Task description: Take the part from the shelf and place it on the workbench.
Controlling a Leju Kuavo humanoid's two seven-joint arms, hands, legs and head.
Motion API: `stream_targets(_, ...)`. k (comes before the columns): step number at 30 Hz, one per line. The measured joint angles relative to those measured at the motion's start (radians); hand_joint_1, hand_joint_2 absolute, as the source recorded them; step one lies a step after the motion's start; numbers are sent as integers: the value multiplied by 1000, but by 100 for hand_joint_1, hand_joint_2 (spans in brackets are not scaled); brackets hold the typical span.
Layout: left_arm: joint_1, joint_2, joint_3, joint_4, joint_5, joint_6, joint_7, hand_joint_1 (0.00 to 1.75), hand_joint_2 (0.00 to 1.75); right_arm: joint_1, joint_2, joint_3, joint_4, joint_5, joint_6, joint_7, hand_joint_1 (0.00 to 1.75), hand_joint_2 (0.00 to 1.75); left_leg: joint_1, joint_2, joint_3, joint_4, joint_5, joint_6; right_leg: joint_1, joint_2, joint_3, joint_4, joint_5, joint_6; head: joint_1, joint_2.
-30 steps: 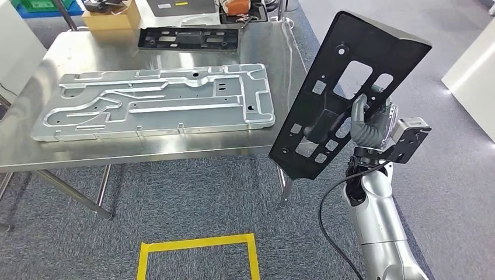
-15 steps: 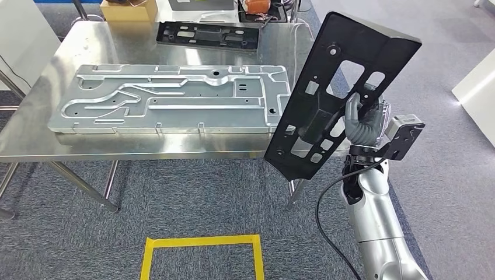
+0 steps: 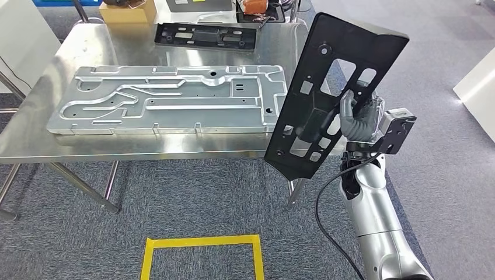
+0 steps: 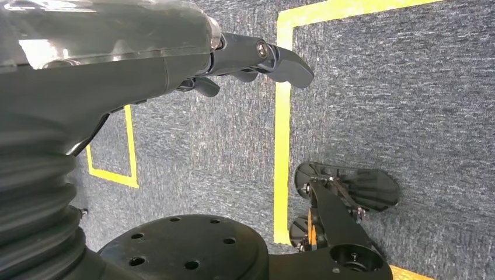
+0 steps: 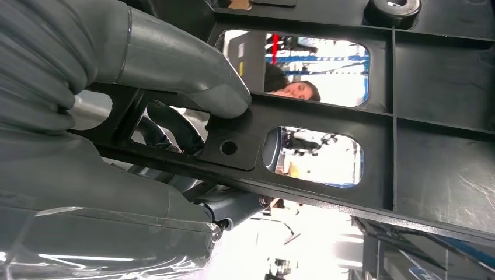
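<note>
The right hand [image 3: 357, 119] grips the black part [image 3: 333, 93] upright at centre right, beside the tabletop [image 3: 35, 140] edge. Judged risk: its low corner catches that edge, or strikes the aluminium panel [image 3: 169, 99].

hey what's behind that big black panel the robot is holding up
Behind the black panel, the right hand's fingers grip it, the thumb on its near face. The panel also covers the steel workbench's near right corner and part of its right edge; what lies on that covered strip cannot be seen.
</note>
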Motion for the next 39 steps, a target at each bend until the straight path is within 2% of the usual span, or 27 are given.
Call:
stream_targets(2,0,0,0,0,-1,1,2,0,175,-8,-2,8,10,19,-14,2,175,175,3,-6,4,-13,6,8,-2,-4,4,-3,0,10,0,0)
stream_targets(4,0,-1,0,0,-2,1,4,0,175,-18,-4,12,19,30,-20,2,175,175,10,-16,20,-35,18,13,-2,26,-12,38,-31,11,0,0)
stream_targets(6,-3,-2,0,0,-2,1,5,0,175,-25,-7,14,31,33,-22,3,175,175,12,-31,26,-43,24,15,-3,69,-71,163,-97,7,0,0)
stream_targets(7,-5,-2,0,0,-1,2,5,0,175,-27,-8,16,41,34,-22,3,175,175,12,-40,25,-42,25,15,-2,79,-105,233,-124,6,0,0)
stream_targets(8,-6,-3,0,0,-1,2,5,0,175,-27,-9,18,50,34,-22,4,175,175,12,-52,24,-39,24,15,-3,83,-129,279,-135,5,0,0)
stream_targets(9,-6,-3,0,0,0,2,5,0,175,-28,-9,19,59,35,-22,4,175,175,12,-64,24,-36,23,13,-4,84,-137,290,-127,5,0,0)
stream_targets(10,-5,-3,1,0,1,2,5,0,175,-30,-9,21,66,36,-21,4,175,175,13,-76,23,-31,21,10,-6,86,-125,260,-100,5,0,0)
stream_targets(11,-5,-3,1,0,2,2,5,0,175,-34,-9,23,72,37,-21,4,175,175,14,-89,22,-23,17,6,-9,93,-97,198,-61,4,0,0)
stream_targets(13,-6,-4,4,0,3,2,5,0,175,-47,-9,26,82,38,-19,4,175,175,13,-110,11,-1,6,-7,-14,127,-44,82,-17,2,0,0)
stream_targets(14,-7,-4,5,0,4,2,4,0,175,-52,-9,28,86,39,-17,4,175,175,14,-118,3,9,3,-14,-14,140,-33,54,-13,-1,0,0)
stream_targets(15,-7,-4,7,0,5,2,4,0,175,-55,-9,29,92,40,-17,3,175,175,17,-126,-4,14,1,-20,-12,146,-32,48,-20,-6,0,0)
stream_targets(17,-5,-4,8,0,6,2,4,0,175,-57,-9,33,102,41,-16,2,175,175,22,-135,-12,16,1,-34,-8,131,-33,46,-18,-20,0,0)
stream_targets(19,-4,-3,8,0,6,3,4,0,175,-61,-8,41,112,42,-16,2,175,175,22,-104,-28,46,-20,-48,-10,117,-30,41,-17,-33,0,0)
stream_targets(21,-5,-4,8,0,6,3,2,0,175,-63,-8,46,116,39,-16,2,175,175,25,-57,-75,150,-71,-59,-8,105,-26,39,-18,-41,0,0)
stream_targets(22,-6,-4,8,0,6,3,2,0,175,-62,-8,46,116,37,-16,2,175,175,29,-46,-106,212,-94,-63,-7,99,-24,40,-20,-44,0,0)
stream_targets(23,-7,-4,9,0,5,3,2,0,175,-60,-9,46,116,35,-15,2,175,175,31,-41,-130,260,-105,-65,-6,94,-22,40,-22,-45,0,0)
stream_targets(24,-6,-4,9,0,4,3,3,0,175,-58,-9,46,116,34,-15,2,175,175,33,-38,-139,274,-98,-66,-6,90,-19,40,-24,-45,0,0)
stream_targets(25,-6,-4,9,0,2,4,4,0,175,-57,-9,46,116,33,-14,2,175,175,33,-37,-131,253,-75,-65,-6,87,-16,41,-27,-45,0,0)
stream_targets(27,-5,-3,9,0,0,8,7,0,175,-56,-9,46,116,30,-12,2,175,175,32,-34,-77,135,-9,-57,-5,84,-7,40,-34,-41,0,0)
stream_targets(28,-5,-3,9,0,-1,10,7,0,175,-57,-9,46,116,27,-10,1,175,175,29,-33,-51,79,11,-51,-4,83,-4,40,-37,-37,0,0)
stream_targets(29,-6,-2,9,0,-2,12,7,0,175,-56,-9,46,116,25,-8,0,175,175,26,-32,-33,41,18,-46,-3,82,-4,39,-38,-33,0,0)
stream_targets(30,-6,-2,9,0,-2,13,6,0,175,-56,-10,46,116,24,-7,0,175,175,22,-32,-27,24,13,-41,-2,81,-4,40,-38,-27,0,0)
stream_targets(33,-3,-2,9,0,-2,14,4,0,175,-52,-13,46,113,22,-3,-1,175,175,22,-35,-11,4,2,-20,-2,79,-8,59,-34,-9,0,0)
stream_targets(35,-3,-2,9,0,-1,16,2,0,175,-55,-14,46,111,20,0,-3,175,175,23,-36,8,-4,-1,-6,-4,81,-40,122,-61,-4,0,0)
stream_targets(37,-5,-2,10,0,0,16,1,0,175,-56,-16,46,111,18,2,-5,175,175,20,-37,15,-4,-7,2,-3,84,-112,240,-110,-2,0,0)
stream_targets(38,-5,-2,10,0,1,16,0,0,175,-55,-17,46,112,18,2,-5,175,175,19,-39,19,-3,-11,4,-3,86,-148,293,-125,-1,0,0)
stream_targets(39,-4,-2,10,0,1,16,0,0,175,-54,-17,46,114,18,2,-6,175,175,18,-41,24,-2,-16,4,-3,86,-173,318,-123,-1,0,0)
